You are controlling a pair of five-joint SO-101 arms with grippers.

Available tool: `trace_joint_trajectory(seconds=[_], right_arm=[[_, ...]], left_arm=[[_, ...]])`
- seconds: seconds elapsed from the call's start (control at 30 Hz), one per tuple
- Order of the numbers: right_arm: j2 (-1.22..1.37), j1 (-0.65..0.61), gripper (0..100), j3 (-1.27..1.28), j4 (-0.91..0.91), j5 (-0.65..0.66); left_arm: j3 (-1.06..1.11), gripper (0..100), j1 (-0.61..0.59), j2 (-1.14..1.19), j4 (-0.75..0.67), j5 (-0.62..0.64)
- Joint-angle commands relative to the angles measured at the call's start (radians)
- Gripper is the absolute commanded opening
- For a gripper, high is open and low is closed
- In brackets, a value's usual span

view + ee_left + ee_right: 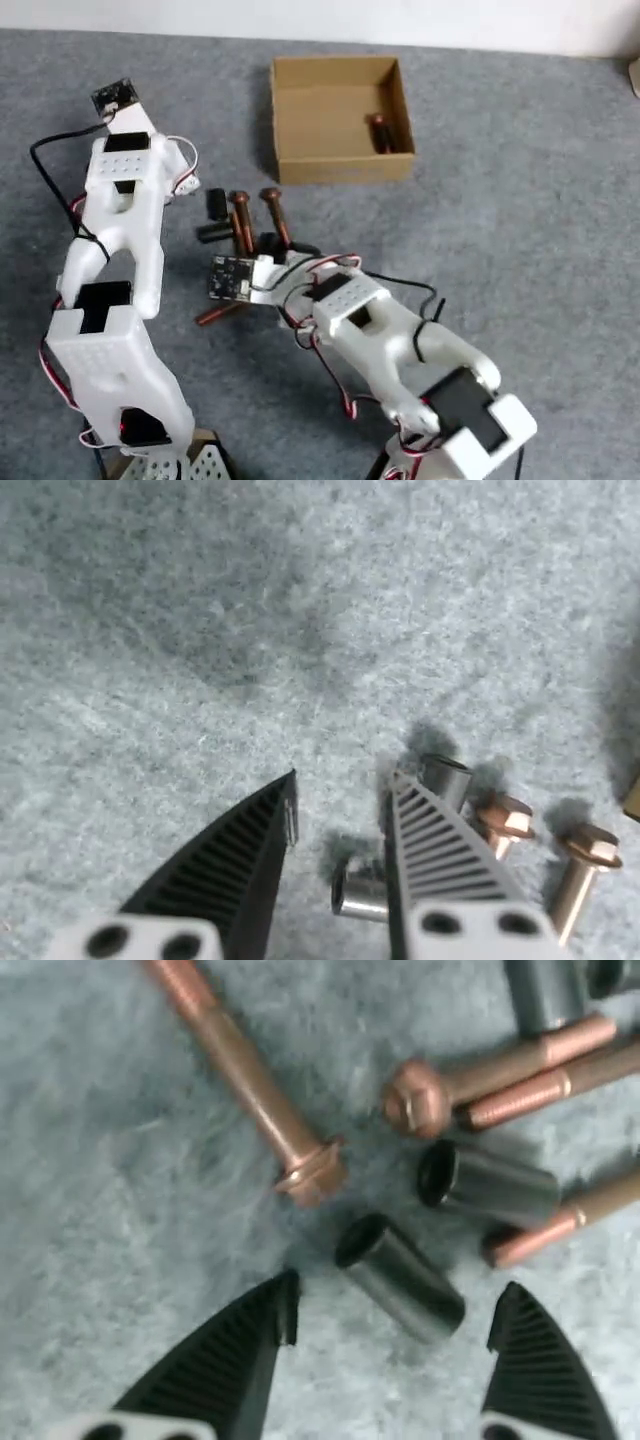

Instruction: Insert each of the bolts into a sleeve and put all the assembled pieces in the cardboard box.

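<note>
A grey felt surface (540,200) runs up to a white wall (450,15).

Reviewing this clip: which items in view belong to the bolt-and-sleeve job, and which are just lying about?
Belongs to the job:
copper bolts
dark sleeves
cardboard box
assembled piece inside the box
left pincer, open
right pincer, open astride a sleeve

Just lying about:
grey carpet
pale object at the edge, too cropped to identify
</note>
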Motion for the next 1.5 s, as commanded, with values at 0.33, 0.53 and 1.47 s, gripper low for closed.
trace_joint_trajectory(seconds=[0.33, 0.53, 1.47], right_arm=[[0.180, 0.004, 28.9, -0.194, 0.165, 0.069], [0.182, 0.010, 26.9, -0.237, 0.286, 0.071], [0.185, 0.044, 29.1, -0.354, 0.487, -0.051]], left_arm=[[-0.045, 15, -0.024, -0.018, 0.003, 0.003], [-0.042, 15, -0.024, -0.018, 0.003, 0.003], [-0.042, 15, -0.024, -0.010, 0.003, 0.003]])
